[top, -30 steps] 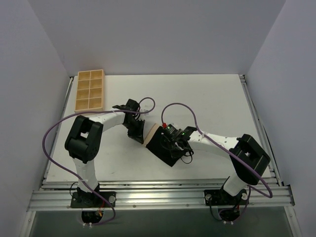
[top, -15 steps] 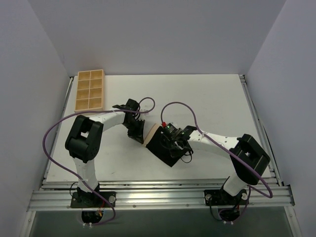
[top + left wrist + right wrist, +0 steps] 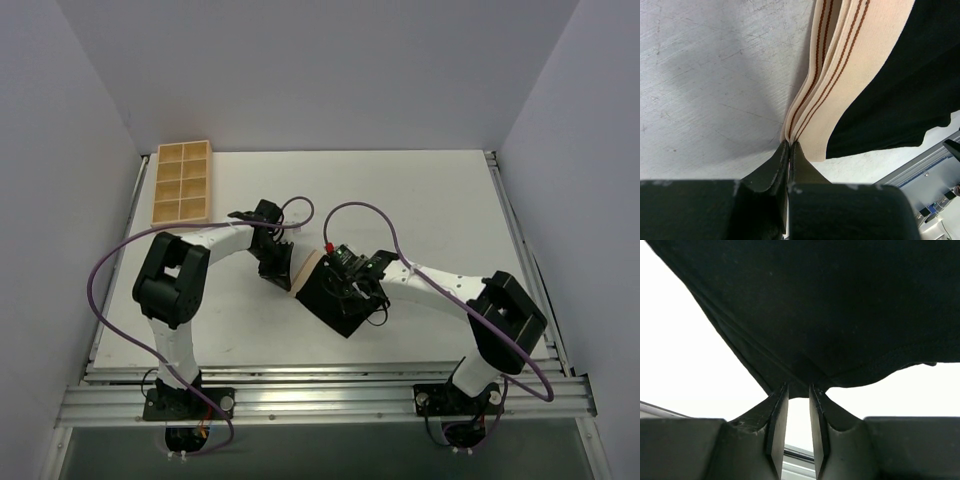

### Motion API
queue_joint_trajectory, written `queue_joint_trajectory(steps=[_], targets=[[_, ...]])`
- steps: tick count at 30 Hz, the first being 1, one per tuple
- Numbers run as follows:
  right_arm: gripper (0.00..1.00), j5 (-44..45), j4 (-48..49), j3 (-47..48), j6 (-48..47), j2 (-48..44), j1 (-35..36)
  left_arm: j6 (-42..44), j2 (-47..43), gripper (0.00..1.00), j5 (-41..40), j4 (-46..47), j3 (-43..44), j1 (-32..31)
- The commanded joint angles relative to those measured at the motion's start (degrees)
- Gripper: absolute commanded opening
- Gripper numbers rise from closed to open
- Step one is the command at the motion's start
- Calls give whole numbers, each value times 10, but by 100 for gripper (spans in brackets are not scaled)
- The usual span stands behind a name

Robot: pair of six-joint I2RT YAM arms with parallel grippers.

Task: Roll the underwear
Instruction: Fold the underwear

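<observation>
The underwear (image 3: 335, 302) lies flat mid-table, black cloth with a beige waistband (image 3: 308, 270) along its upper left edge. My left gripper (image 3: 283, 272) is shut on the end of that waistband (image 3: 840, 75), whose brown-striped layers run straight out from the closed tips (image 3: 790, 145). My right gripper (image 3: 346, 289) sits over the black cloth (image 3: 830, 305). Its jaws stand slightly apart with light between them, and the cloth's edge lies right at the tips (image 3: 798, 387).
A tan wooden compartment tray (image 3: 182, 182) rests at the far left corner. Metal rails (image 3: 320, 397) run along the near table edge behind both arm bases. Purple cables loop over each arm.
The right gripper's jaws have parted after being closed on the cloth half a second ago, and its wrist has edged left. The left gripper has kept its hold and place.
</observation>
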Motion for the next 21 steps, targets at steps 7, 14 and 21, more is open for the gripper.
queue_joint_trajectory(steps=[7,14,21], targets=[[22,4,6,-34,-10,33,-5,13,22,2,-23,-14,7,5],[18,31,6,-39,-16,41,-10,14,21,2,-24,-14,5,4],[0,40,-8,-33,-16,22,-13,14,23,2,-25,-13,4,4]])
